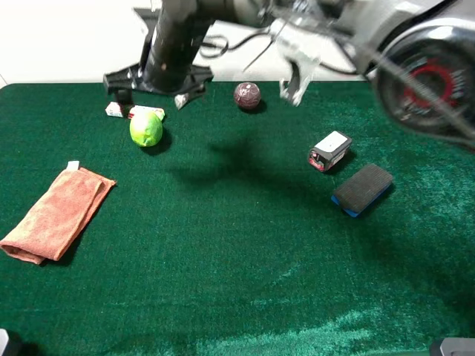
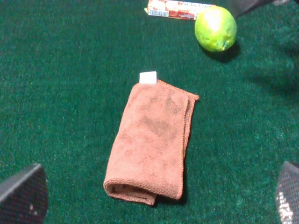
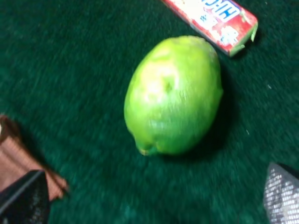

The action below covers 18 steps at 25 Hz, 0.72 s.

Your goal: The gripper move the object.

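The yellow-green ball [image 1: 145, 128] lies on the green table at the back left, next to a red and white candy pack [image 1: 138, 111]. It fills the right wrist view [image 3: 174, 95], slightly oval with a mottled skin. My right gripper [image 1: 151, 95] reaches across from the right and hangs open just behind and above the ball, which sits ahead of its spread fingertips [image 3: 23, 198], untouched. My left gripper [image 2: 154, 198] is open and empty, high above a folded orange-brown cloth [image 2: 152, 140]. The ball also shows in the left wrist view [image 2: 215, 28].
A small dark maroon ball [image 1: 247, 95] sits at the back centre. A black and white device [image 1: 329, 150] and a black and blue eraser block [image 1: 362, 189] lie at the right. The cloth [image 1: 58, 213] lies at the left. The right arm's grey body [image 1: 415, 67] crosses the top.
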Available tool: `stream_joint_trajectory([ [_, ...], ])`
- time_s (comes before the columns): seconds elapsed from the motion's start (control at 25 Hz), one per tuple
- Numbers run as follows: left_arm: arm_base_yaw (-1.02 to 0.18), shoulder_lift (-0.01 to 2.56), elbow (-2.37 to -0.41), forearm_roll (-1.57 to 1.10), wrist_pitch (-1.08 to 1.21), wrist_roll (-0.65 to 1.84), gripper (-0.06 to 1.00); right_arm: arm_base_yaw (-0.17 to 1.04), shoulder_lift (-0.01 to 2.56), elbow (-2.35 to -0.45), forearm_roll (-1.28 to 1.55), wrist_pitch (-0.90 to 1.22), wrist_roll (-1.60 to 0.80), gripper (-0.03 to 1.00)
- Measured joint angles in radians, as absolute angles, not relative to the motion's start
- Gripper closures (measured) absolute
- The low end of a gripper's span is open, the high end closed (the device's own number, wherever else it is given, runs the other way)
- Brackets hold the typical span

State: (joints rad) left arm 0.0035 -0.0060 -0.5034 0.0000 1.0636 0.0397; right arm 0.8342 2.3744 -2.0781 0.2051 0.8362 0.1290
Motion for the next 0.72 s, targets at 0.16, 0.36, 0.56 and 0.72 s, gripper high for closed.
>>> stream_joint_trajectory([
  [0.16,0.003,-0.006,-0.503,0.000,1.064,0.040,-0.05,0.806,2.303,-2.079,0.211,0.965,0.090,0.27],
  [0.36,0.003,-0.006,-0.503,0.000,1.064,0.040,-0.05,0.773,2.219,-2.081,0.214,1.137,0.053,0.27],
  [0.56,0.003,-0.006,-0.503,0.000,1.064,0.040,-0.05,0.762,2.138,-2.081,0.193,1.212,0.032,0.27],
  [0.72,0.003,-0.006,-0.503,0.000,1.064,0.040,-0.05,0.762,2.074,-2.081,0.176,1.215,0.027,0.27],
])
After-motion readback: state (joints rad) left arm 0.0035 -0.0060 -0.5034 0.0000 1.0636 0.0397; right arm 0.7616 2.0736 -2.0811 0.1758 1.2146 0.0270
